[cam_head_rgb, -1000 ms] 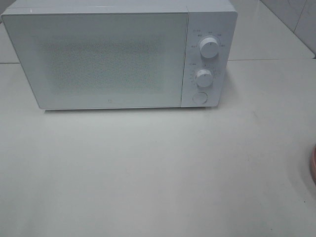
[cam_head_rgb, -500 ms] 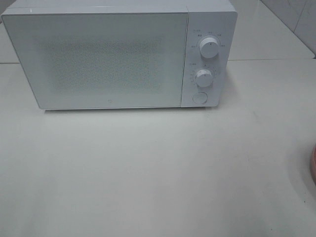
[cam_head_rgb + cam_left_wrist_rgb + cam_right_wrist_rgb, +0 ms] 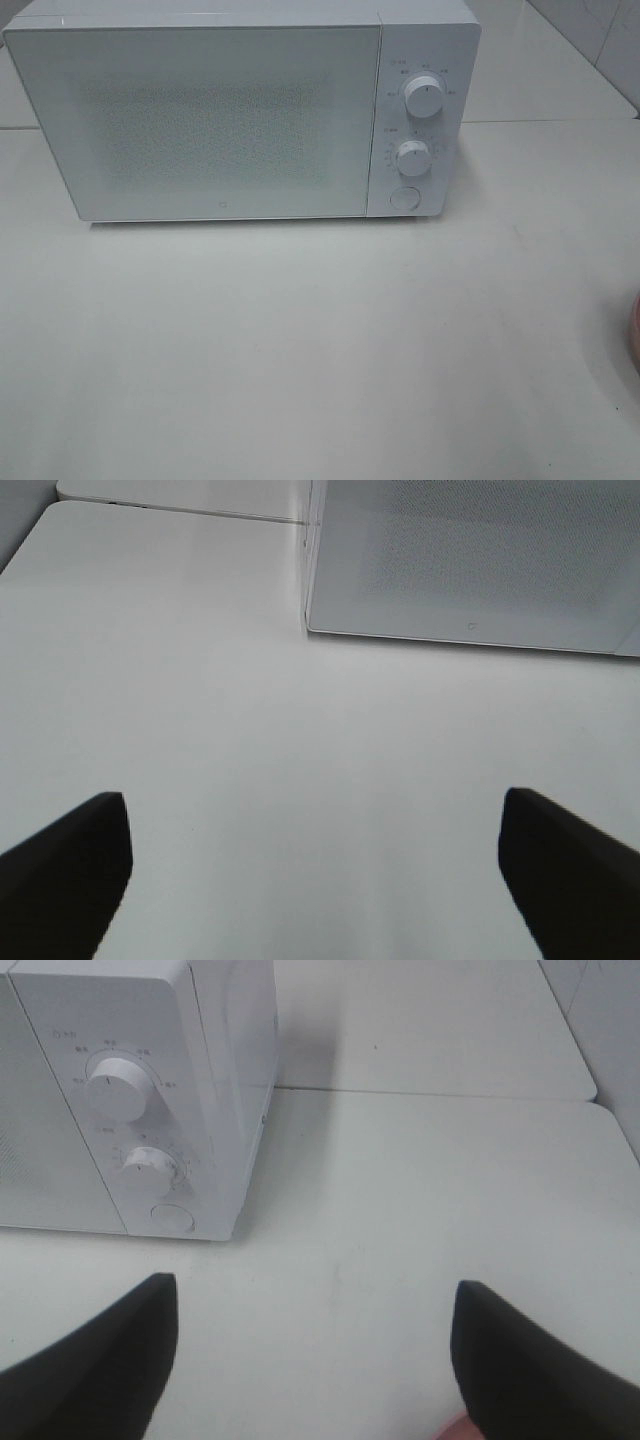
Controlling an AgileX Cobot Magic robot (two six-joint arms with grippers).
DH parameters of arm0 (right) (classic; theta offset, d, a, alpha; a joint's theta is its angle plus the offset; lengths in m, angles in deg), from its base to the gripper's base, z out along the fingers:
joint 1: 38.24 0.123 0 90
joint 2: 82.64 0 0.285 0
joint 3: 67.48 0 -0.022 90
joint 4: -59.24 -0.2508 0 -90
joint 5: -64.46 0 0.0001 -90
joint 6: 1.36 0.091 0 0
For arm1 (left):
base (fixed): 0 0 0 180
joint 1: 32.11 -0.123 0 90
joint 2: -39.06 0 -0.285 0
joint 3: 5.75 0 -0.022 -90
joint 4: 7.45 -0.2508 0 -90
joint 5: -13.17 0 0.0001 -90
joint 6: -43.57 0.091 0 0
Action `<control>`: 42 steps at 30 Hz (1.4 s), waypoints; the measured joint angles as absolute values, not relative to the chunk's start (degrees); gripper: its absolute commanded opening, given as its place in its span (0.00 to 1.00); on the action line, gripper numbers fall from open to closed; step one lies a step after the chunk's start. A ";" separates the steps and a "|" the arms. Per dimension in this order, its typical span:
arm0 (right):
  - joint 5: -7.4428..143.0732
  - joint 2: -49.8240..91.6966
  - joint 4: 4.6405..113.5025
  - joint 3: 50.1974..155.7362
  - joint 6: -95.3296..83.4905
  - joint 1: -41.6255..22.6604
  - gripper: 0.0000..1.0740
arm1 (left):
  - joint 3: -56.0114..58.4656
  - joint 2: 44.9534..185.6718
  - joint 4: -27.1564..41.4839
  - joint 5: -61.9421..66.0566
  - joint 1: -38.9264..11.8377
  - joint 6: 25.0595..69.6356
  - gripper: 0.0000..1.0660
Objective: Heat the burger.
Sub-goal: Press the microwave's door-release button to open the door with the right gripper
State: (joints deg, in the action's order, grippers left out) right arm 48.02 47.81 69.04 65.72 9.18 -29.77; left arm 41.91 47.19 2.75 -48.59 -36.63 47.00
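While the microwave [image 3: 240, 110] stands closed, inside hidden, left end effector [image 3: 312, 810] spread, right end effector [image 3: 315, 1290] spread.

- The microwave [image 3: 240, 110] is cropped along its top, and its dotted door [image 3: 200, 130] hides the inside.
- Print around the dials [image 3: 424, 97] is too small to read.
- A pink rim [image 3: 635, 335] is only a sliver at the exterior view's right edge.
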 measured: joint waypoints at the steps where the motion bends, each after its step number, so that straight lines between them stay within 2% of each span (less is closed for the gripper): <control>1: 50.71 46.72 69.61 65.38 9.18 -29.77 0.67 | 41.91 47.19 2.75 -48.59 -36.63 47.00 0.85; 6: 57.65 44.20 70.01 62.80 9.18 -29.77 0.67 | 41.91 47.19 2.75 -48.59 -36.63 47.00 0.85; 19: 88.41 31.48 70.07 53.06 9.18 -29.77 0.67 | 41.91 47.19 2.75 -48.59 -36.63 47.00 0.85; 25: 90.30 27.64 67.90 52.60 7.52 -28.96 0.67 | 41.91 47.19 2.75 -48.59 -36.63 47.00 0.85; 27: 94.66 22.37 61.82 52.60 2.25 -25.47 0.67 | 41.91 47.19 2.75 -48.59 -36.63 47.00 0.85; 36: 106.75 12.63 51.05 52.60 -8.30 -15.38 0.67 | 41.91 47.19 2.75 -48.59 -36.63 47.00 0.85; 38: 110.99 9.02 43.66 52.60 -12.25 -11.49 0.67 | 41.91 47.19 2.75 -48.59 -36.63 47.00 0.85; 39: 110.99 9.02 43.66 52.60 -12.25 -11.49 0.67 | 41.91 47.19 2.75 -48.59 -36.63 47.00 0.85; 41: 115.74 4.89 32.26 52.55 -17.87 -5.87 0.67 | 41.91 47.19 2.75 -48.59 -36.63 47.00 0.85; 42: 115.74 4.89 32.26 52.55 -17.87 -5.87 0.67 | 41.91 47.19 2.75 -48.59 -36.63 47.00 0.85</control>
